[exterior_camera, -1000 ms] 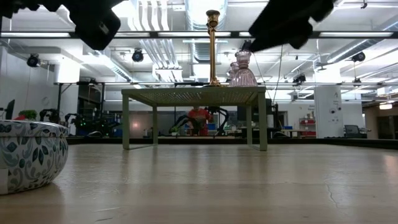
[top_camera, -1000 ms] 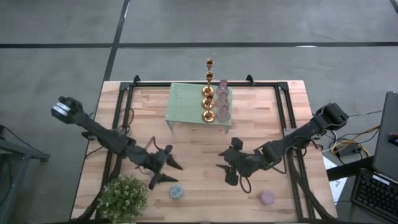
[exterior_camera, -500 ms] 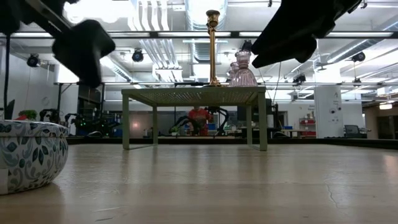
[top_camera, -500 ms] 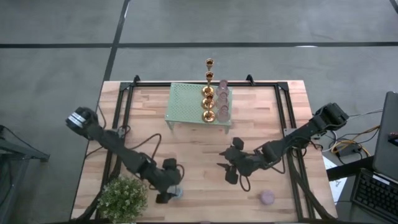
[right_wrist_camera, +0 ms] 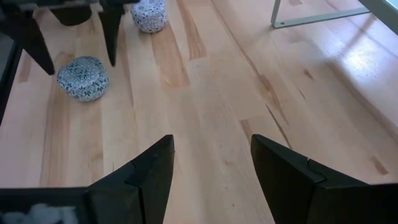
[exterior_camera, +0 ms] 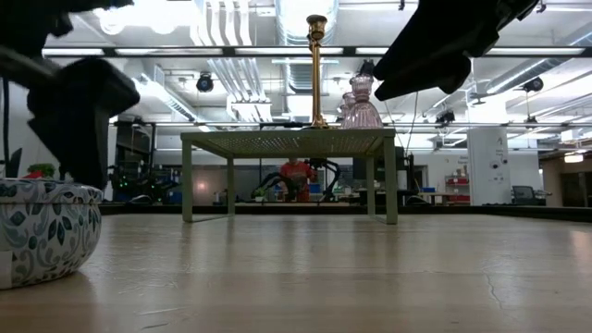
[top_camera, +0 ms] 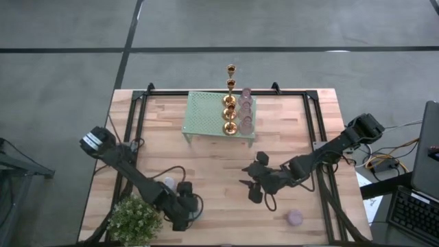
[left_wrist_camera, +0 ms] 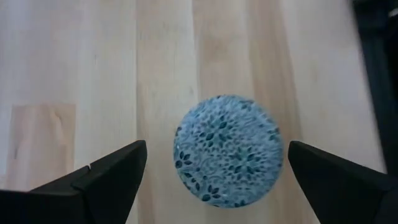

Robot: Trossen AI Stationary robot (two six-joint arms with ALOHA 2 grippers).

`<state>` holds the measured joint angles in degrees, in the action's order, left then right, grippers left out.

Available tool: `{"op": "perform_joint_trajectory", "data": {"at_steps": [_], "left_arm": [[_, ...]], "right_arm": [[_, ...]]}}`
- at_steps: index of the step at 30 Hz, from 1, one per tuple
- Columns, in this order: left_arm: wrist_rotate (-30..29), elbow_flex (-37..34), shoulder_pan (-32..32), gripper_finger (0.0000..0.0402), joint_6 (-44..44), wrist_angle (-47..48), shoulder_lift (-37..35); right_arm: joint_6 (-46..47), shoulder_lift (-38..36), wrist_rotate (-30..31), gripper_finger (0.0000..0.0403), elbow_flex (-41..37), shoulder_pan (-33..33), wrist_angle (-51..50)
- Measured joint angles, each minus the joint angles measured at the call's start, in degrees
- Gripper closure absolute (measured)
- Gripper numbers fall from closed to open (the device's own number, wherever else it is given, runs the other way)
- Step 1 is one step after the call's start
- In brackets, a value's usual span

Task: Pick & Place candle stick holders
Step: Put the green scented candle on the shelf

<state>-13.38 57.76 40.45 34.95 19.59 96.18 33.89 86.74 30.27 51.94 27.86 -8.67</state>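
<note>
Blue floral-patterned squat round ceramic holder sits on the wooden table near its front edge, just beside the bushy green potted plant. Your left gripper hangs directly over it, fingers spread wide, nothing grasped. Your right gripper hovers mid-table, part-open, empty.

left pincer spread wide, right pincer parted
</note>
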Motion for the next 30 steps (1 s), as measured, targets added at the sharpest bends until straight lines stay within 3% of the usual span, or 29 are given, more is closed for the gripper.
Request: {"op": "perform_joint_trajectory", "data": {"at_steps": [8,23,30], "left_arm": [[0.7,0.0,0.2,0.0007,1.4,-0.2,3.8],[-1.7,-0.1,0.1,0.0008,1.3,-2.3,3.9],[-2.1,-0.1,0.1,0.0051,1.1,-3.4,3.9]], "right_arm": [[0.0,0.0,0.5,0.0197,0.0,0.0,0.1],[0.0,0.0,1.4,0.0197,-0.6,0.0,0.3],[0.0,0.0,1.5,0.0197,-0.9,0.0,0.5]]}}
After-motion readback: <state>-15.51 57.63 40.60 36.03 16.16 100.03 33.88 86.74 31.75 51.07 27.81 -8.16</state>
